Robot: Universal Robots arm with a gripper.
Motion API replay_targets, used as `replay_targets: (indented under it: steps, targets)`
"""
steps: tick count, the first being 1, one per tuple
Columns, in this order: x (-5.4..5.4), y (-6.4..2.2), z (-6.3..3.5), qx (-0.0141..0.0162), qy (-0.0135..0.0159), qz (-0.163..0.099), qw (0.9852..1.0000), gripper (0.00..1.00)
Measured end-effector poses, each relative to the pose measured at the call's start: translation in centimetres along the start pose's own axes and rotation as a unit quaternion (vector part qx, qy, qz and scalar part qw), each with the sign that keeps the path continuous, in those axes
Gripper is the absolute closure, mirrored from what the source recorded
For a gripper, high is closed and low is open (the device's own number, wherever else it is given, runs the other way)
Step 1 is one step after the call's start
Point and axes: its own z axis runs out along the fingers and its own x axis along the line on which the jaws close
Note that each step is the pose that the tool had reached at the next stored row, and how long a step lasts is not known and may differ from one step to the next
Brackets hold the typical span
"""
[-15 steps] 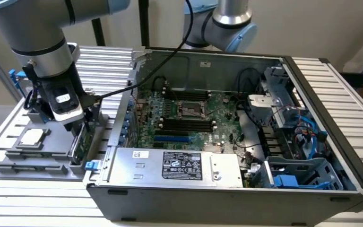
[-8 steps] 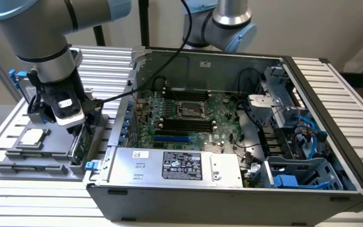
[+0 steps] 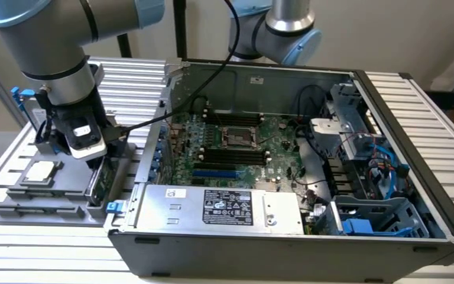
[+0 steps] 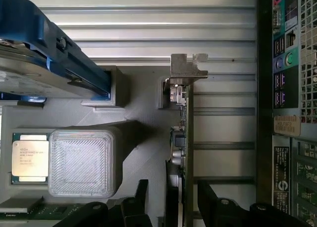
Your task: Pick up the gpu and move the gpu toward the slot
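A table (image 3: pixel 440 118) of ribbed metal slats carries 2 things: a grey tray (image 3: pixel 33 204) on the exterior view's left and an open computer case (image 3: pixel 290 260) just beside it on the right. The tray holds 4 parts: the gpu (image 4: pixel 188 138) standing on edge nearest the case, a square chip (image 4: pixel 29 158) lying flat, a blue-edged hard drive (image 4: pixel 25 76), and a green memory stick in its holder.

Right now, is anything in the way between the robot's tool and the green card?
Nothing visible. The tool hangs over the gpu, an open finger on each side, and the card stands on edge in its grey holder.
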Motion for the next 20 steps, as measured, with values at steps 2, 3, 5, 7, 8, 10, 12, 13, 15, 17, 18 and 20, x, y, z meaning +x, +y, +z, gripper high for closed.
replay_targets:
  steps: [2,3,5,7,8,10,12,13,15,17,18,20]
  targets:
    - [0.00,0.00,0.01,0.0000,0.0000,0.000,1.0000,0.55]
    - [0.00,0.00,0.01,0.0000,-0.0001,0.000,1.0000,0.62]
    - [0.00,0.00,0.02,0.0000,-0.0001,0.000,1.0000,0.62]
    - [0.00,0.00,0.02,0.0000,-0.0001,0.000,1.0000,0.71]
    - [0.00,0.00,0.02,0.0000,-0.0001,0.000,1.0000,0.71]
    - [0.00,0.00,0.02,0.0000,-0.0001,0.000,1.0000,0.71]
    - [0.00,0.00,0.01,0.0000,-0.0001,0.000,1.0000,0.73]
    - [0.00,0.00,0.02,0.0000,-0.0001,0.000,1.0000,0.73]
    - [0.00,0.00,0.01,0.0000,-0.0001,0.000,1.0000,0.74]
    - [0.00,0.00,0.01,0.0000,-0.0001,0.000,1.0000,0.74]
    - [0.00,0.00,0.01,0.0000,-0.0001,0.000,1.0000,0.74]
    - [0.00,0.00,0.01,0.0000,-0.0001,0.000,1.0000,0.74]
